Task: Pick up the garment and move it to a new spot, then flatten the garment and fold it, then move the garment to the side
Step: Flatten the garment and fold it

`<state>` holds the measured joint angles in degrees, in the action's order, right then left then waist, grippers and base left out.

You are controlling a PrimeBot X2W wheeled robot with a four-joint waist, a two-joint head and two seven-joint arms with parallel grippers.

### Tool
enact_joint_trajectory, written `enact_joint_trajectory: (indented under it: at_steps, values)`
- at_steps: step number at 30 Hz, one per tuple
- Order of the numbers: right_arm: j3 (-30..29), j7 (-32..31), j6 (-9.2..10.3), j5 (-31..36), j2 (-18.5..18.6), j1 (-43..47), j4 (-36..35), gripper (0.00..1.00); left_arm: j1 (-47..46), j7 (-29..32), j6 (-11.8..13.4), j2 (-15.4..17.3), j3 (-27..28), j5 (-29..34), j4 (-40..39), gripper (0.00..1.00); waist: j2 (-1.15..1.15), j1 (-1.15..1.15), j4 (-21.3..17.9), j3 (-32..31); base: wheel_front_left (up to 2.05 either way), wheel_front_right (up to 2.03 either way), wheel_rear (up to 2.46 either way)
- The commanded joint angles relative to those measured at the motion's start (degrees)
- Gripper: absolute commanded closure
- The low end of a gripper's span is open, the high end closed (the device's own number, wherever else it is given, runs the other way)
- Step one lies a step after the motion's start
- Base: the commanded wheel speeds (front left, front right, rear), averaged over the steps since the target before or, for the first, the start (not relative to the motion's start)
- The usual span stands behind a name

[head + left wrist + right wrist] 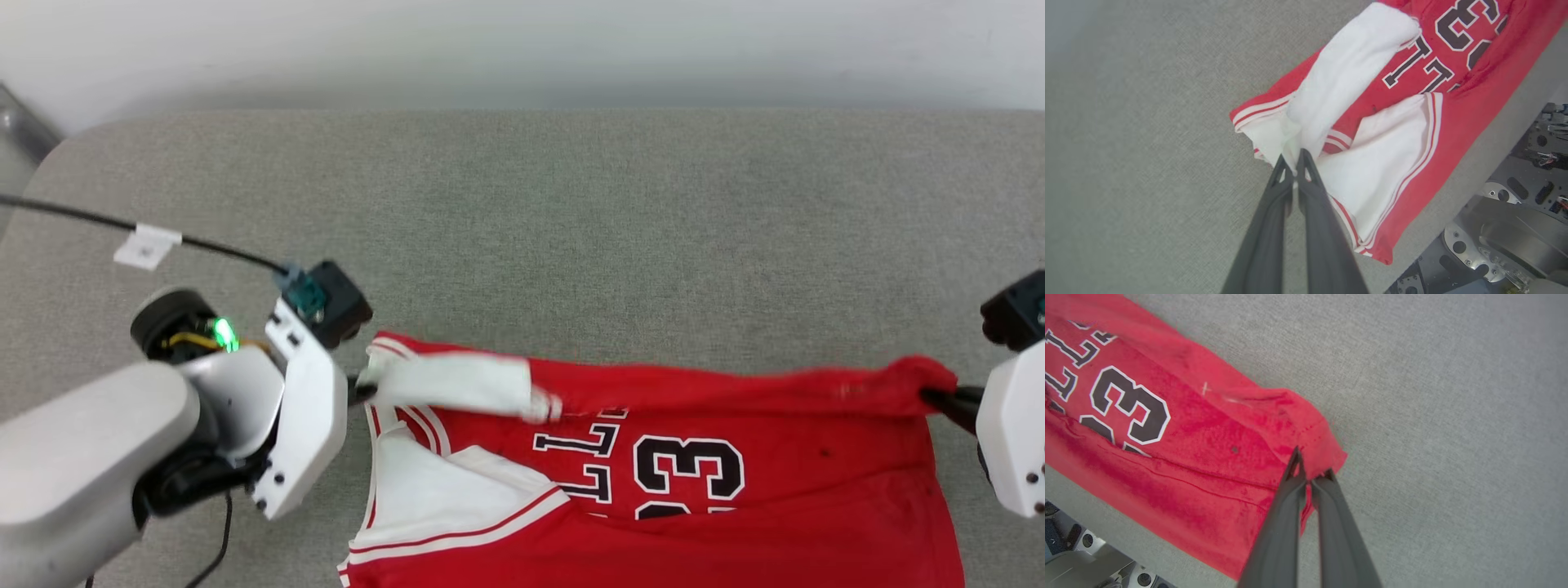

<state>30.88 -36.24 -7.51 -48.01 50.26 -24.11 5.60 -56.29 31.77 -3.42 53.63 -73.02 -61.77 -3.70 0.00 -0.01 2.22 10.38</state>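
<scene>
Garment, red white-sleeved T-shirt (816,498), being folded, clamped endwise by dark-fingered left gripper (1292,160) and right gripper (1310,473); moving aside pending

A grey woven tabletop (571,212) with a rounded far-left corner lies before a pale wall (522,49).
</scene>
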Motion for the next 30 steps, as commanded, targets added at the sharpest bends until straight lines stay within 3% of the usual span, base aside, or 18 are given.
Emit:
enact_joint_trajectory:
  at_steps: [1,6,22,23,24,25,30]
  values:
    - [0.04,0.59,0.05,-0.14,0.31,1.53,-0.24,1.00,1.42,0.09,0.38,0.49,-0.04,0.04,-0.41,1.00,0.00,0.01,0.16,-0.46,0.00,0.00,0.00]
    - [0.27,2.38,0.05,-0.91,0.87,6.24,0.00,1.00,7.85,-0.53,1.57,1.30,-0.23,-0.19,-2.16,1.00,0.00,0.01,0.56,-1.17,0.00,0.00,0.00]
    - [2.79,5.42,0.05,-0.68,-0.26,9.60,4.84,1.00,19.75,-2.84,1.92,-2.62,-0.13,1.20,3.42,1.00,0.00,0.01,0.61,1.15,0.00,0.00,0.00]
    - [2.88,5.74,0.05,-0.71,-0.62,9.42,5.29,0.75,19.71,-3.38,1.81,-2.88,-0.12,1.62,3.78,0.09,0.00,0.01,0.61,0.98,0.00,0.00,0.00]
    - [2.89,6.10,0.05,-0.65,-0.95,9.25,5.58,0.33,19.64,-4.24,1.87,-3.02,0.09,1.89,4.12,0.00,0.00,0.01,0.59,0.65,0.00,0.00,0.00]
    - [2.65,6.87,0.05,-0.50,-1.17,8.97,5.66,0.00,19.71,-5.26,2.12,-3.07,0.44,2.19,4.34,0.00,0.00,0.01,0.58,0.22,0.00,0.00,0.00]
    - [0.53,10.93,0.05,-0.13,-0.19,9.21,3.58,0.00,19.89,-13.58,2.90,-2.60,2.74,5.15,3.03,0.00,0.00,0.01,0.66,-2.39,0.00,0.00,0.00]
